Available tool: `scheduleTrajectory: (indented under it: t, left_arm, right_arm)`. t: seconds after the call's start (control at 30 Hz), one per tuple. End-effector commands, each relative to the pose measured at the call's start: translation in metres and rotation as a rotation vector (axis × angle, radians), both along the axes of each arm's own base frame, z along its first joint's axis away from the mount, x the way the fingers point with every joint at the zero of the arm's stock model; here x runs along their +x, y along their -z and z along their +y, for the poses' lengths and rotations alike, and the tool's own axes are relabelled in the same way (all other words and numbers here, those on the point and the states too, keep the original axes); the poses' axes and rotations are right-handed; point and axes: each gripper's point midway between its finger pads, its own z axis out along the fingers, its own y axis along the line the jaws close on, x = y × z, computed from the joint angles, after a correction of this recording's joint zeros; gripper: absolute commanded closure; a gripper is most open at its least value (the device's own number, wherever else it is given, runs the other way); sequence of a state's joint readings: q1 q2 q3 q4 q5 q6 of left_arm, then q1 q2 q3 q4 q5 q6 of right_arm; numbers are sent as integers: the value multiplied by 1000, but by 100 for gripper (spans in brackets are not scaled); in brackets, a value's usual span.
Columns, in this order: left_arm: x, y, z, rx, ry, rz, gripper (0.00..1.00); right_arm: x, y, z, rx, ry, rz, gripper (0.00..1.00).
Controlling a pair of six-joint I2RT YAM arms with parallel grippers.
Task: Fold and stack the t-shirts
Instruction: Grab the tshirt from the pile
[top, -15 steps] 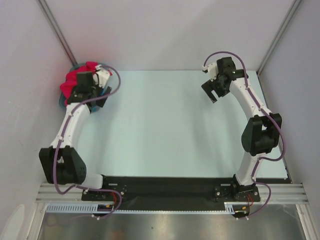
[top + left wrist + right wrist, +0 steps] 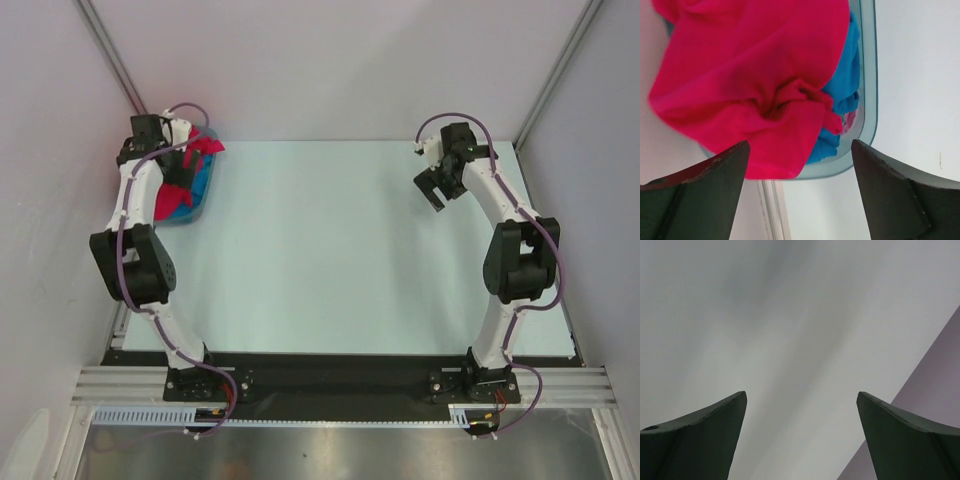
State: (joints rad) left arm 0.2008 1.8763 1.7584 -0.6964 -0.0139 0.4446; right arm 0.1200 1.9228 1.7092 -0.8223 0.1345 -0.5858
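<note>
The left gripper (image 2: 799, 145) stands wide open with nothing clamped, its dark fingers (image 2: 715, 175) either side of a bunched fold of the crimson-red t-shirt (image 2: 740, 75) just beyond them. Whether a fingertip touches the cloth I cannot tell. That shirt is heaped in the grey-teal tub (image 2: 867, 75) and spills over its edge; the turquoise-blue t-shirt (image 2: 847, 75) lies under it against the tub wall, with a sliver of pale pink cloth (image 2: 850, 120) below. The left arm reaches along the table (image 2: 320, 250) edge to the far left corner.

The right gripper (image 2: 801, 393) is fully open and empty, above the bare table at far right, elbow bent.
</note>
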Motion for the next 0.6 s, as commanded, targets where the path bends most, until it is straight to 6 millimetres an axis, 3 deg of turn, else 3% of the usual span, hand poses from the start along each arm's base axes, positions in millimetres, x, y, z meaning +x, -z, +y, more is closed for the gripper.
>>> scheduleTrajectory:
  t: [0.0, 0.1, 0.2, 0.4, 0.57]
  left_arm:
    - [19, 9, -7, -29, 26, -2, 12]
    - [28, 27, -3, -28, 11, 27, 16]
    - [38, 32, 4, -3, -4, 29, 20]
    - [60, -1, 12, 30, -38, -60, 20]
    - [56, -19, 2, 71, -7, -77, 20]
  right_arm:
    - [20, -20, -8, -47, 4, -97, 0]
    - [21, -20, -13, -52, 21, -101, 0]
    - [18, -17, -12, -46, 17, -93, 0]
    - [20, -9, -13, -65, 20, -82, 0]
    - [24, -7, -14, -87, 16, -82, 0]
